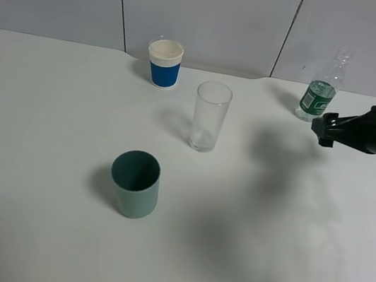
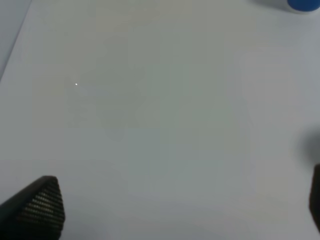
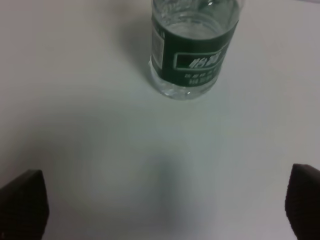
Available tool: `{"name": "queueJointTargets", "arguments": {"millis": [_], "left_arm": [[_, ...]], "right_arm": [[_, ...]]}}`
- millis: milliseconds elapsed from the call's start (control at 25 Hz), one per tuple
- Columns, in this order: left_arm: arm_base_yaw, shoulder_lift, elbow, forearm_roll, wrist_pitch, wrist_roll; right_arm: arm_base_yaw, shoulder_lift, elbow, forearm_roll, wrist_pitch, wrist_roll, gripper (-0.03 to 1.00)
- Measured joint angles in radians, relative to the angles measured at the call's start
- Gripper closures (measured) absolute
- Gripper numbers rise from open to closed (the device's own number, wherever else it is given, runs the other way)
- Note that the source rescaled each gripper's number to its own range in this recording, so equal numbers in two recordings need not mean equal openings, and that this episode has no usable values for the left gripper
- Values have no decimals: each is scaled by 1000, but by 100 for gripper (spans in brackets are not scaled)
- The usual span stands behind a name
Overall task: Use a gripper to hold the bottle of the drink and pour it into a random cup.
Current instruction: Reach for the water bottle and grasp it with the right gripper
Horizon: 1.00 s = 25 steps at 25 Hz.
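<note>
Bottle (image 1: 318,97) upright at the far right of the table (image 1: 47,126), near the wall. The right wrist view cuts it off above the green label. From overhead its clear neck blurs into the wall, possibly uncapped.

Right gripper (image 1: 327,129) just beside the bottle, not touching, jaws spread wide, nothing between them.

Glass (image 1: 210,116) mid-table, well apart from the bottle.

Paper cup (image 1: 164,63) behind the glass, teal cup (image 1: 135,184) nearer the front.

Left gripper (image 2: 175,205): only its fingertips (image 2: 37,207) show, spread over bare table.
</note>
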Motion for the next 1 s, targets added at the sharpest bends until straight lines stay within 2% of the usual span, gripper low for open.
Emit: {"name": "queueJointTargets", "arguments": {"millis": [160,320,400,640,720,760,840,1000], "left_arm": [[0,0,0,0,0,0],[0,0,0,0,0,0],[0,0,0,0,0,0],[0,0,0,0,0,0],[0,0,0,0,0,0],[0,0,0,0,0,0],[0,0,0,0,0,0],[0,0,0,0,0,0]], "right_arm": [[0,65,1,0,-81,-60,3],[-2,93,1,1,-114,-122,3],[-26,114,1,25,-169,-142,3],[-63,127,1,55,-275,-132,3],[-77,132,1,54,-347,-126,3],[-77,132,1,54,-347,-126,3],[-91,153,0,55,-431,-117,3],[-96,222,-14,54,-464,-83,3]]}}
